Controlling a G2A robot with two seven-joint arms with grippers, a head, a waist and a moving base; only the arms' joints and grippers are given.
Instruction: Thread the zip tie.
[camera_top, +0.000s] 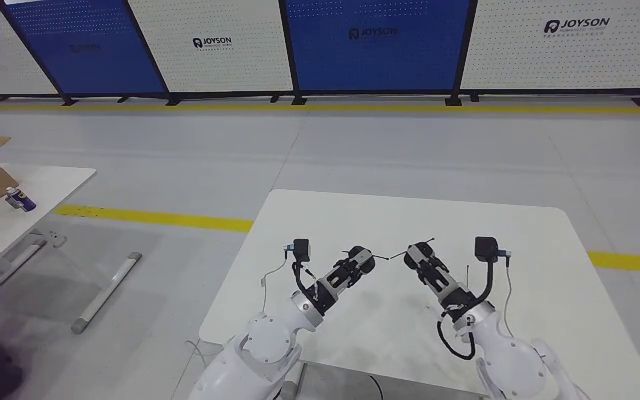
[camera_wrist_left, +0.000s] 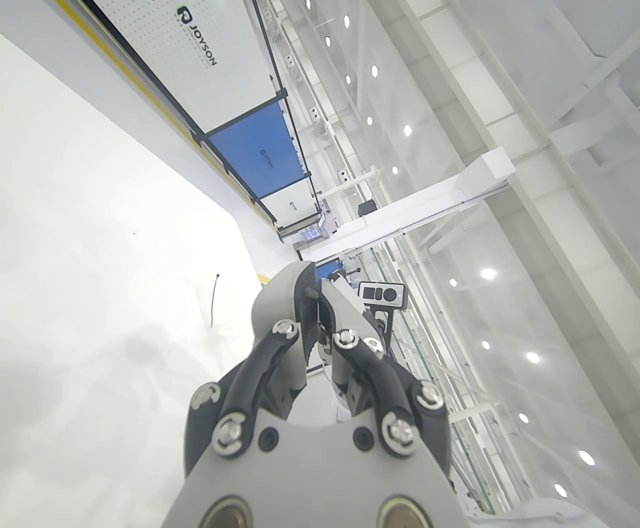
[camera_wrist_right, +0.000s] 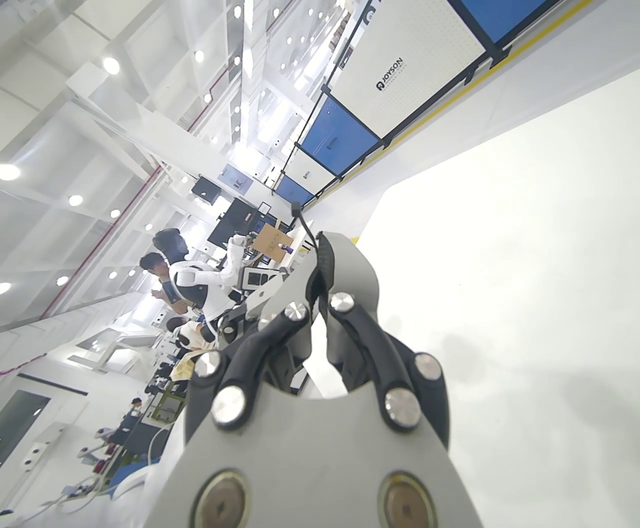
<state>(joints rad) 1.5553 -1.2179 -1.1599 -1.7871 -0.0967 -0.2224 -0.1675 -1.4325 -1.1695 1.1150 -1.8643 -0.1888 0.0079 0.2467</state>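
Both grippers hang above the middle of the white table (camera_top: 500, 230), tips facing each other and close together. My right gripper (camera_wrist_right: 318, 250) is shut on a thin black zip tie (camera_wrist_right: 303, 222), whose small square head sticks out past the fingertips. My left gripper (camera_wrist_left: 316, 295) is shut too, with a thin black strip pinched between its ribbed pads (camera_wrist_left: 305, 300). In the top view a fine dark line (camera_top: 390, 254) runs between the left gripper (camera_top: 364, 262) and the right gripper (camera_top: 412, 257). A second thin black tie (camera_wrist_left: 214, 300) shows against the tabletop, apart from both grippers.
The table's far edge and rounded corners lie just beyond the grippers. A second white table (camera_top: 55, 185) with a small bottle (camera_top: 19, 200) stands at the left. A metal bar (camera_top: 105, 292) lies on the floor between the tables.
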